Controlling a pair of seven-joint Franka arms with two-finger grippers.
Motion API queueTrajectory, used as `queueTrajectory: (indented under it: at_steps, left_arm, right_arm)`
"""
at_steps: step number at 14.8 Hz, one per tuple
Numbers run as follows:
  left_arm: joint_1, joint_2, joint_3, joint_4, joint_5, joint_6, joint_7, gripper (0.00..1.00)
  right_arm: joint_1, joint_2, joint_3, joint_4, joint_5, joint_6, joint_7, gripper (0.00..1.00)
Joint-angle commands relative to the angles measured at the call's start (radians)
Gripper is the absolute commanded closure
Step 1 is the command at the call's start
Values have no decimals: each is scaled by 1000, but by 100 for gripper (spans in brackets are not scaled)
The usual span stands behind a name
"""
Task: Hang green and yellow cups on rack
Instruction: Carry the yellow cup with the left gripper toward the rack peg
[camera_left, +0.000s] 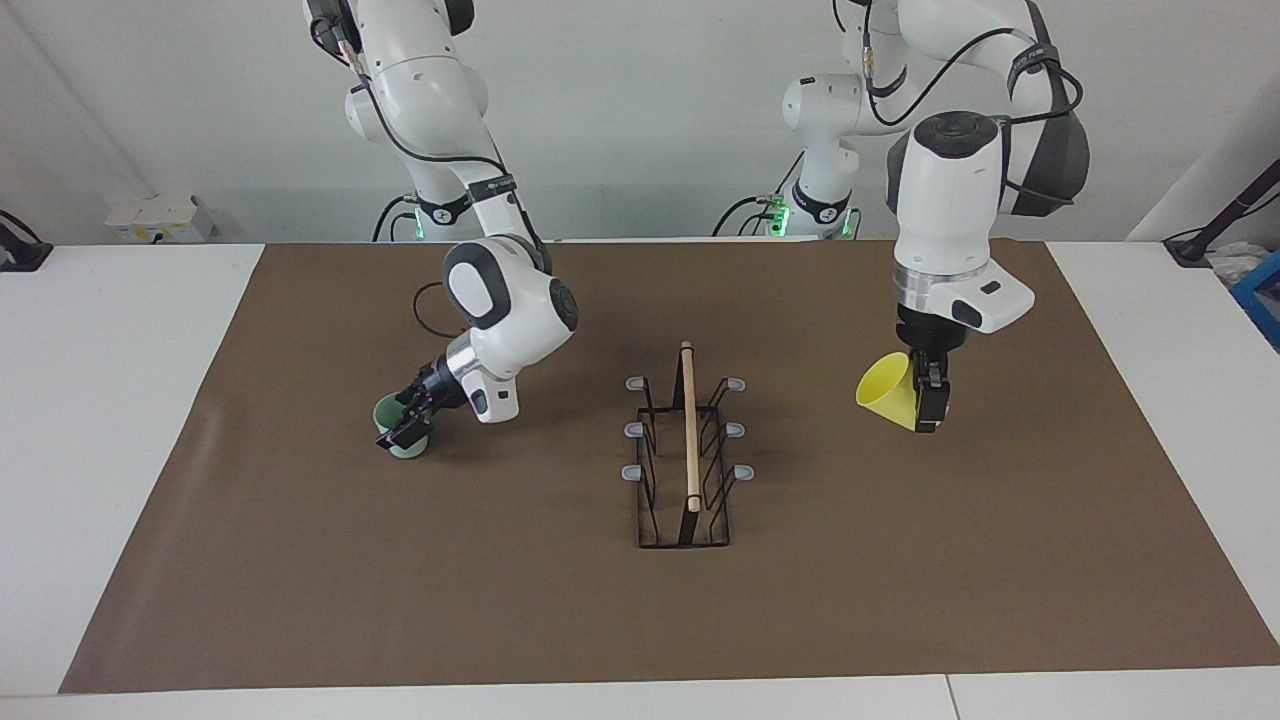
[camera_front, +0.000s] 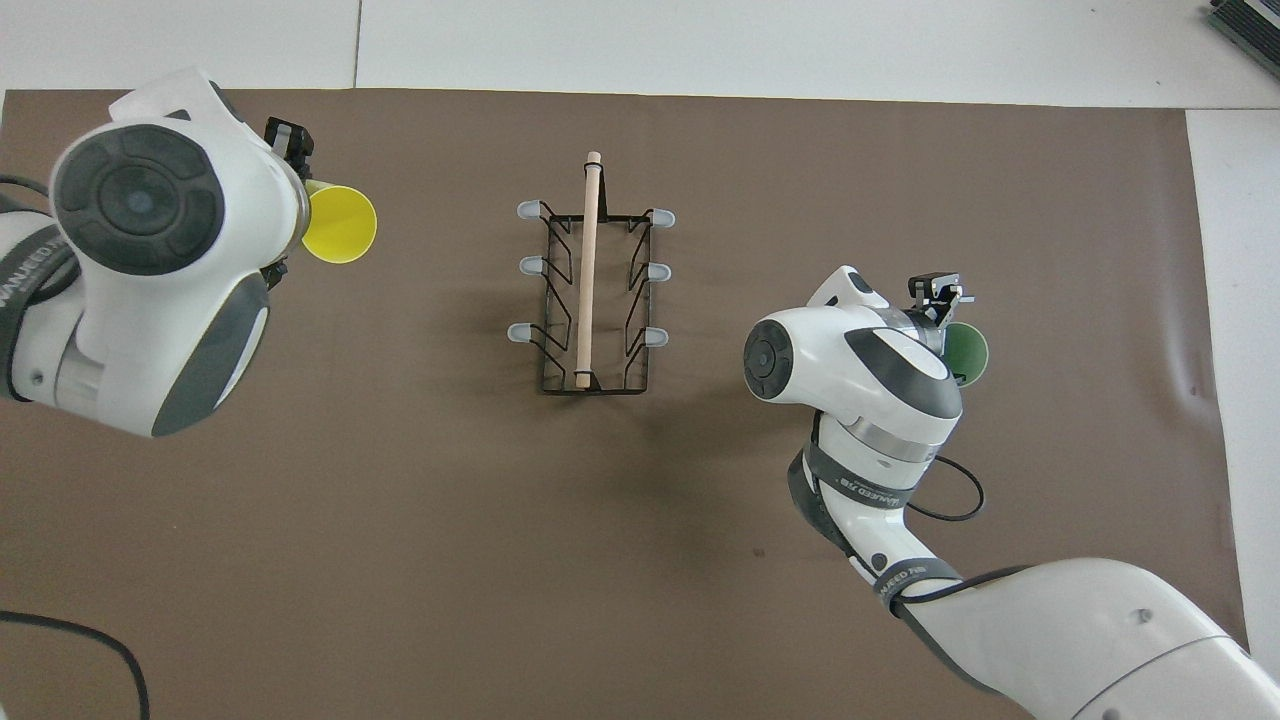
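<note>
Left claw (camera_left: 928, 400) raised and clamped; right claw (camera_left: 408, 420) low, open.

High facing camera, steep overhead camera, both sharing the mat (camera_left: 300, 560)

Near the centre of the frame, the rack (camera_left: 686, 450) is showing thin black wire with a matt look, a pale bare-wood rod along its top, and six grey prong tips that look like smooth rubber or plastic. The yellow cup (camera_left: 886, 391), at the right of the facing view, is appearing as smooth plastic with a slight sheen, and the green cup (camera_left: 397, 425), at the left of it, as duller, pale plastic. A brown matt sheet (camera_left: 400, 600), like paper or thin felt with faint creases, is covering the white, smooth table (camera_left: 100, 450). The arms' shells are gleaming as glossy white plastic with dark grey matt caps.
</note>
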Motion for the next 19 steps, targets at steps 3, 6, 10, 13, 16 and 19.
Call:
queueTrajectory:
  at_steps: [3, 6, 10, 13, 16, 19]
  left_arm:
    - [-7, -30, -92, -43, 190, 5, -202, 100]
    - [-14, -30, -102, -43, 231, 3, -215, 100]
    - [-16, -30, -141, -43, 354, 6, -305, 100]
    - [-19, -30, -165, -40, 389, 2, -305, 100]
    - [-28, -31, -185, -44, 467, -14, -327, 100]
    - [-36, -53, -199, -99, 597, -11, -371, 100]
  right_arm:
    - [-14, -4, 8, 26, 11, -13, -72, 0]
    - [-17, -7, 7, 55, 11, -21, -135, 0]
    - [-30, -10, 8, 92, 12, -31, -180, 0]
    - [-25, -10, 8, 92, 53, -48, -171, 0]
    - [-8, -13, 8, 87, 69, -76, -161, 0]
    - [-10, -16, 8, 76, 89, -74, -143, 0]
